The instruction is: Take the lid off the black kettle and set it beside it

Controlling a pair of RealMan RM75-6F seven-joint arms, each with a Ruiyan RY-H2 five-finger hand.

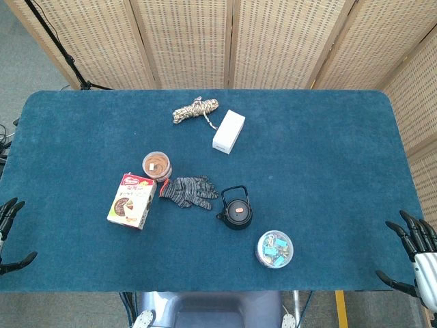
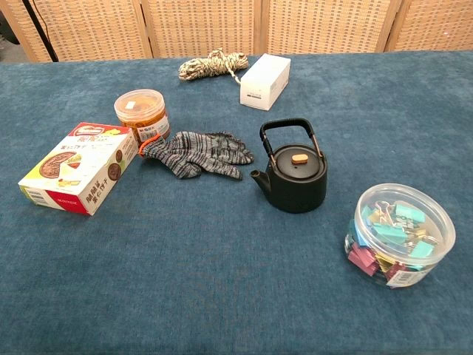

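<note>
Kettle (image 2: 294,177) upright, lid (image 2: 298,160) seated, well apart from both hands, handle raised over the knob. Right hand (image 1: 413,256) and left hand (image 1: 10,236) at table edges, fingers spread, holding nothing. Glove (image 2: 199,153) lies beyond the spout, on the left hand's side.

Both views are bright and evenly lit from overhead, with sharp focus throughout. The small black cast-iron kettle (image 2: 294,180) casts only a soft, short shadow on the dark blue felt-covered table (image 2: 222,281). The clear round plastic tub of coloured binder clips (image 2: 397,234) shows faint glints on its lid. The head view bows slightly at its edges.
</note>
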